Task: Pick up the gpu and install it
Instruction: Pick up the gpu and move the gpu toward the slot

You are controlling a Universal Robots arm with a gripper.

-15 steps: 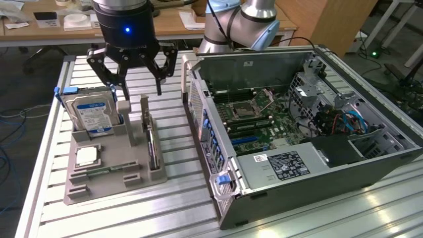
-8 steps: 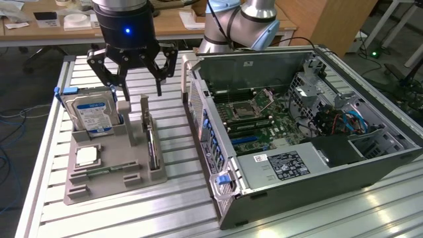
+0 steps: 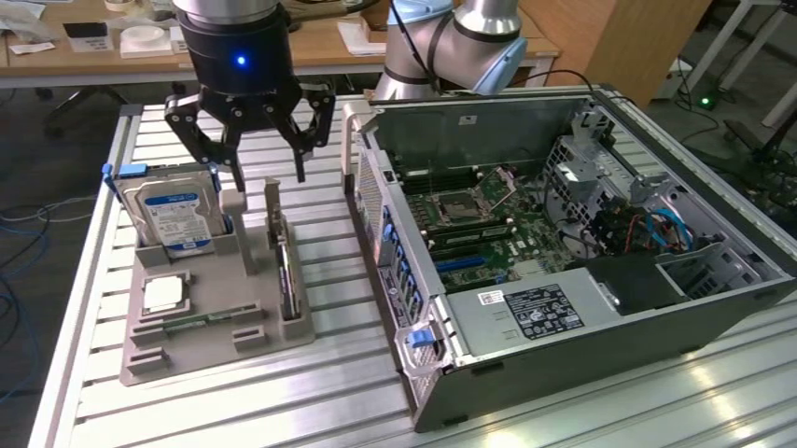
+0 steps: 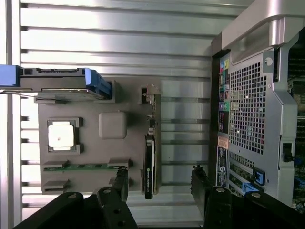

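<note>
1. Gripper (image 3: 265,174): mine, jaws spread wide, holding nothing. It hung above the grey fixture tray (image 3: 224,347), clear of every part on it.
2. The gpu (image 3: 289,280): a thin dark card standing on edge in the tray's long slot, on the side nearest the computer case (image 3: 524,373). Not yet lifted. In the wrist view the gpu (image 4: 149,162) ran lengthwise between my two fingers, nearer one finger than the other.
3. Hard drive (image 3: 174,219): upright in its blue-edged cradle at the far side of the tray, well apart from the card.
4. Processor chip (image 3: 164,294): flat in its square pocket, beside the memory stick (image 3: 200,323).
5. Case interior: side panel off, motherboard (image 3: 486,224) exposed.
6. Slatted table (image 3: 324,397): carried the tray and the case side by side.
7. Hazard, off-centre grasp: I judged that, since the card did not sit midway between my fingers, one pad would meet it first and tip or drag it in its slot.
8. Hazard, tray post: an upright post (image 3: 271,201) stood close to the card's end; a descent slightly astray could have struck it.
9. Hazard, thin edge: a blade that slim offered little to pinch, so a shallow grip might have let it slip or swing.
10. Hazard, case wall: the card lay close to the case, so I judged a careless lift could have clipped its rim.
</note>
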